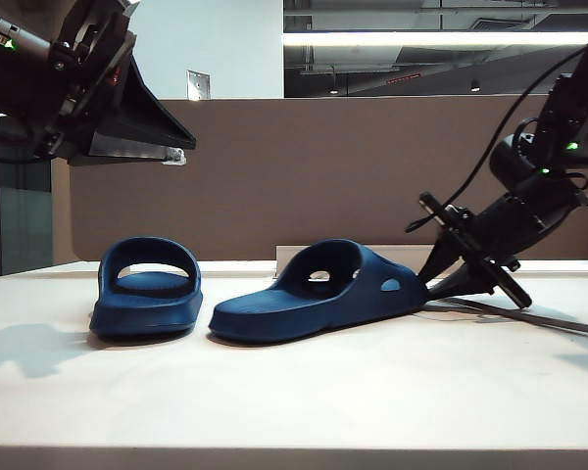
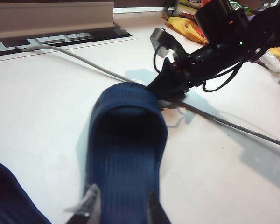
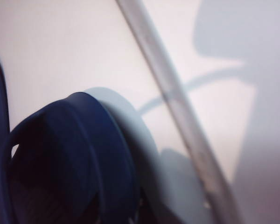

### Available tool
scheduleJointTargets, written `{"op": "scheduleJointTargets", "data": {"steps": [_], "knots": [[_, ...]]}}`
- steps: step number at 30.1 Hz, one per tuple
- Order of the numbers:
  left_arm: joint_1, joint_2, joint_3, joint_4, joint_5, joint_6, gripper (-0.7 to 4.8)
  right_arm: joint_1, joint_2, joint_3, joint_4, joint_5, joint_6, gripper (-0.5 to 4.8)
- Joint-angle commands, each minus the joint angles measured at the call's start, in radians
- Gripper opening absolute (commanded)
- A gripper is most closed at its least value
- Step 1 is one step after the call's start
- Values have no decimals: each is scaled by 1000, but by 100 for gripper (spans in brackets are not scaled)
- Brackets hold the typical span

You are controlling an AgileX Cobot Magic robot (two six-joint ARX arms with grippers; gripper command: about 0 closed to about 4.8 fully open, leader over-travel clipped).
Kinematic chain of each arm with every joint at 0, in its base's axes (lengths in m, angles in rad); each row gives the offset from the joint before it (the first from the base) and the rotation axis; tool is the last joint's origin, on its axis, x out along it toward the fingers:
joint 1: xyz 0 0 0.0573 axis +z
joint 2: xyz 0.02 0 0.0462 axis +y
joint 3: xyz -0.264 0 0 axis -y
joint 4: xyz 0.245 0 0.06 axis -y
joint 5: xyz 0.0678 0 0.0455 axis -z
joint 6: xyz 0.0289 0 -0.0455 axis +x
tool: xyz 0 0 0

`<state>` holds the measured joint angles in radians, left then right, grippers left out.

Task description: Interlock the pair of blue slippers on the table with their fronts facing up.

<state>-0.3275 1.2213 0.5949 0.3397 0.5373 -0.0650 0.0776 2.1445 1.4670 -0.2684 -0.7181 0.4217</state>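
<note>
Right gripper (image 1: 433, 282) pinches the right slipper (image 1: 318, 294) at its toe end, so lift slowly, keeping sole level; left gripper (image 2: 119, 212) hangs above, jaws half-spread, empty.

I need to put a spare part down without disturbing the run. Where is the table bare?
The table is bare in front of both slippers: left slipper, right slipper. It is crowded behind the right slipper, where the right gripper and a cable sit. The left gripper hangs above.

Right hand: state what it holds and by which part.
The right hand is down at the toe end of the slipper lying side-on, closing on its front rim; a firm hold cannot be told. The left hand holds nothing.
</note>
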Motion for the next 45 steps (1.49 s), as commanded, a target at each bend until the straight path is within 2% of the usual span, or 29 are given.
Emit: {"op": "scheduleJointTargets", "data": {"steps": [1, 8, 13, 17, 27, 36, 40, 45], "knots": [[-1, -4, 4, 15, -2, 14, 128, -21, -18, -2, -37, 2, -8, 40], [-1, -4, 4, 14, -4, 64, 128, -64, -72, -3, -104, -44, -51, 40], [-1, -4, 4, 14, -80, 77, 128, -71, -125, -3, -172, -45, -117, 40], [-1, -4, 4, 14, -139, 95, 128, -71, -155, -4, -194, -63, -121, 40], [-1, -4, 4, -3, -204, 120, 128, -71, -201, -4, -260, -120, -127, 40], [1, -3, 4, -52, -277, 121, 128, -70, -262, -5, -278, -122, -128, 40], [13, -3, 4, -58, -299, 117, 128, -69, -290, -6, -304, -96, -135, 40], [13, -3, 4, -66, -333, 116, 128, -69, -330, -8, -298, 29, -107, 40]]}}
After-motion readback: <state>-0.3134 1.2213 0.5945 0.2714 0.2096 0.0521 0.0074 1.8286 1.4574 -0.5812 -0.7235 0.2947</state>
